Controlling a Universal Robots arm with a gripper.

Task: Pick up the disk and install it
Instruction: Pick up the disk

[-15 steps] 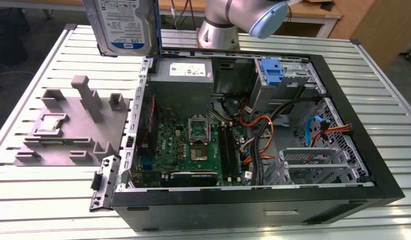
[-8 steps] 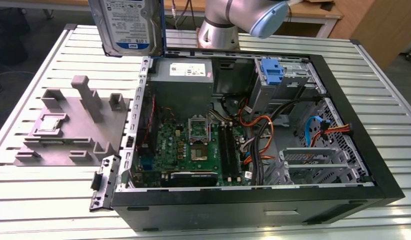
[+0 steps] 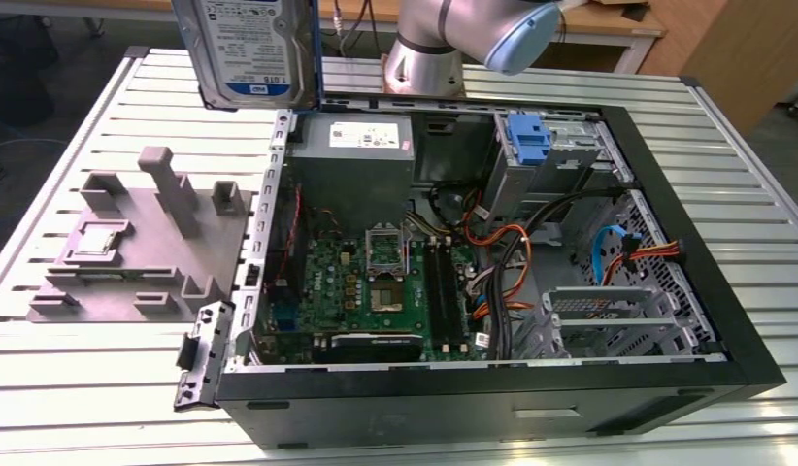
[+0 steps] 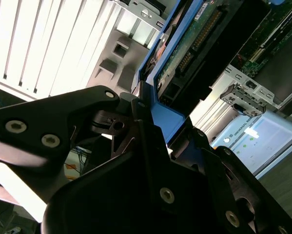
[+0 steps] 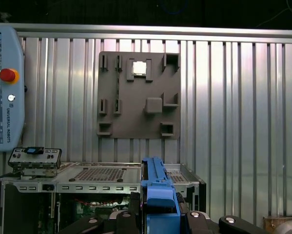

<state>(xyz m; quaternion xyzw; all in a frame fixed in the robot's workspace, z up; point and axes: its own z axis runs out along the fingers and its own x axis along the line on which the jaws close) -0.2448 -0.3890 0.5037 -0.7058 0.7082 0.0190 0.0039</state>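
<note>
The disk [image 3: 250, 49] hangs upright in the air above the case's far corner on the exterior view's left, its white-and-blue label facing the camera. In the second wrist view its green circuit-board side [image 4: 194, 44] and blue carrier frame [image 4: 172, 124] run up from between the black fingers [image 4: 136, 107]. My gripper [image 4: 163, 119] is shut on the carrier's end. The first wrist view looks down past the blue carrier edge [image 5: 158, 192], which is clamped in the gripper [image 5: 158, 217] high above the case and table.
The open computer case [image 3: 748, 379] lies on the slatted metal table, showing the motherboard [image 3: 373, 282], a blue bracket [image 3: 531, 141] in the far bay and a drive cage [image 3: 607, 311]. A grey fixture plate [image 3: 127, 252] lies at the exterior view's left. The arm's base [image 3: 425, 58] stands behind.
</note>
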